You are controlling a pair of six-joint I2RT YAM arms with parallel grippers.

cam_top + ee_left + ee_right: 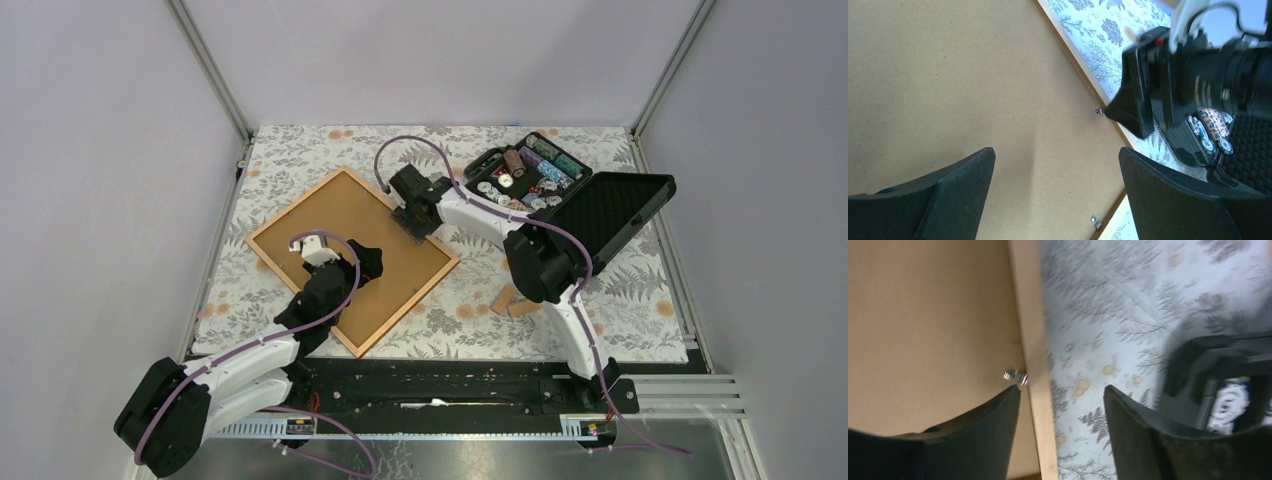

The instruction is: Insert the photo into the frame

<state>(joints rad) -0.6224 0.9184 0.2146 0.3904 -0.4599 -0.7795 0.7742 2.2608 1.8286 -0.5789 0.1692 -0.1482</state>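
The frame point(297, 204), with a thin orange-tan wooden border, lies face down and slanted on the floral cloth. A plain brown backing board point(350, 215) fills it. The photo is hidden. My left gripper point(367, 262) is open and empty, just above the board's middle point(948, 75); its fingers spread wide point(1057, 165). My right gripper point(415, 222) is open and empty at the frame's far right edge. It straddles the wooden border point(1030, 315), with the left fingertip beside a small metal clip point(1015, 375). The gripper's midpoint point(1062, 390) is over the cloth.
An open black case point(530, 175) holding poker chips stands at the back right, its lid point(615, 210) laid open. Two small brown pieces lie on the cloth near the right arm. Two metal clips point(1099, 111) point(1095, 221) sit on the frame's edges.
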